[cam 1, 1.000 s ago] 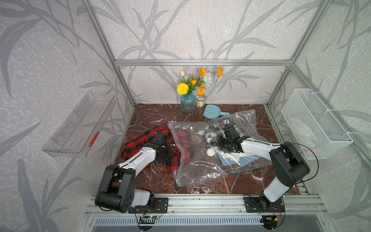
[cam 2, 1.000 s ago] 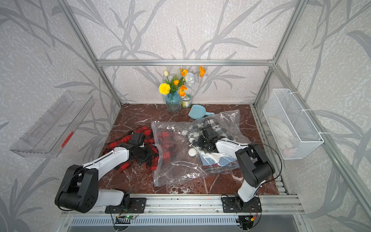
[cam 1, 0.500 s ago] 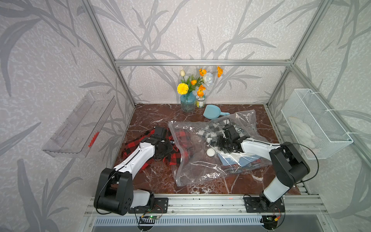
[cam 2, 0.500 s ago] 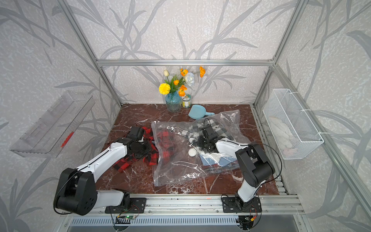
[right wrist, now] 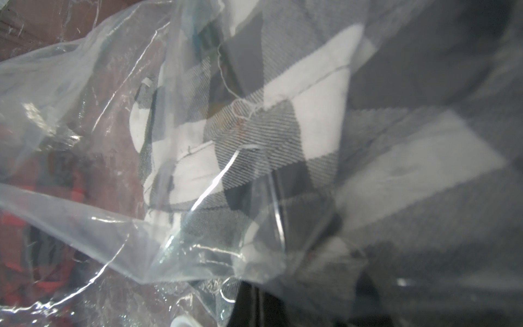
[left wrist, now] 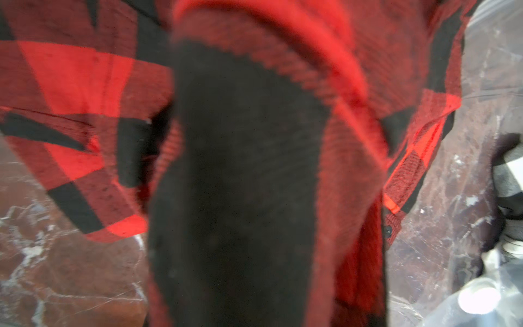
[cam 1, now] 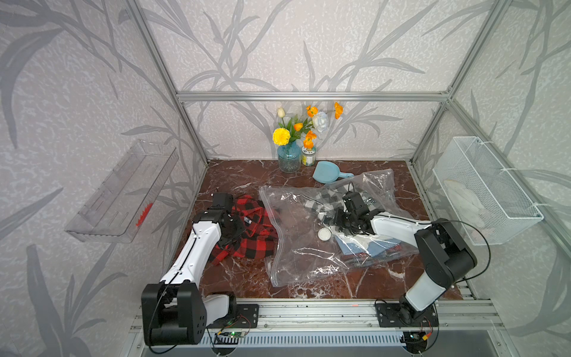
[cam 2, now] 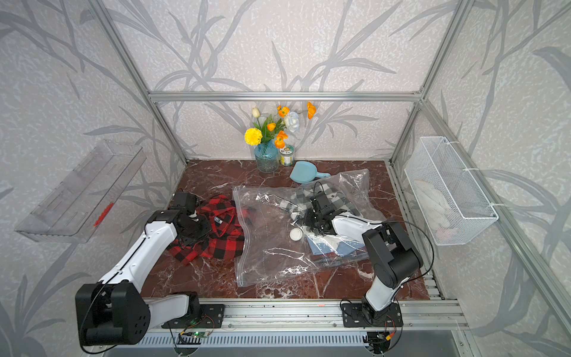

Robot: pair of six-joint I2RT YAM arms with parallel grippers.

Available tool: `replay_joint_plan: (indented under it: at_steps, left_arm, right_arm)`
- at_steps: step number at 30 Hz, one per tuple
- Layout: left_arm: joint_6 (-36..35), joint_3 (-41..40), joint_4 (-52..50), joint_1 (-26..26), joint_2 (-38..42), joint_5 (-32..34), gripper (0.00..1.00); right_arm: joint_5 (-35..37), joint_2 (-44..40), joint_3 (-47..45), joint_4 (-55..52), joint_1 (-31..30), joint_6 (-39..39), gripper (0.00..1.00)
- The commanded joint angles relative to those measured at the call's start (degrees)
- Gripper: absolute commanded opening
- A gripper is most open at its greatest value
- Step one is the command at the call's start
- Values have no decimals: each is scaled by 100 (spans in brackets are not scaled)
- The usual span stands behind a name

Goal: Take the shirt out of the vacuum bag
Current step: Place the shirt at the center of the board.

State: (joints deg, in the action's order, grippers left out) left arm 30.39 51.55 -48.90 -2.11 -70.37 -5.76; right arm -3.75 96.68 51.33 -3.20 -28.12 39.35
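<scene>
The soft red and black checked shirt (cam 1: 253, 235) is pinched by the closed left gripper (cam 1: 234, 228) and is bunched on the marble table (cam 1: 247, 278), at nine o'clock from the clear crinkly vacuum bag (cam 1: 302, 259). Its round white cap (cam 1: 324, 235) is seen near the middle. The plastic is gripped by the closed right gripper (cam 1: 344, 221)

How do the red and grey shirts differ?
The red checked shirt lies crumpled beside the vacuum bag, nearly all out; the grey checked shirt sits inside it. The left end effector grips the red; the right end effector rests on the bag over the grey. Both are plaid.
</scene>
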Motion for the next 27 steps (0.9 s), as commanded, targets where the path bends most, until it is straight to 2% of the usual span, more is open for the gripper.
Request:
replay_joint_plan:
  at_steps: [1,18,27]
  left_arm:
    - [-344,136,-203,-111,-15,215,2]
    - [-1230,1473,-785,-889,-898,414,1]
    - [-1435,1836,-837,-1180,-1444,574,1]
  right_arm:
    - [128,190,-183,-862,57,-50,0]
    - [120,193,-159,-884,88,-109,0]
    - [107,228,-150,-885,96,-131,0]
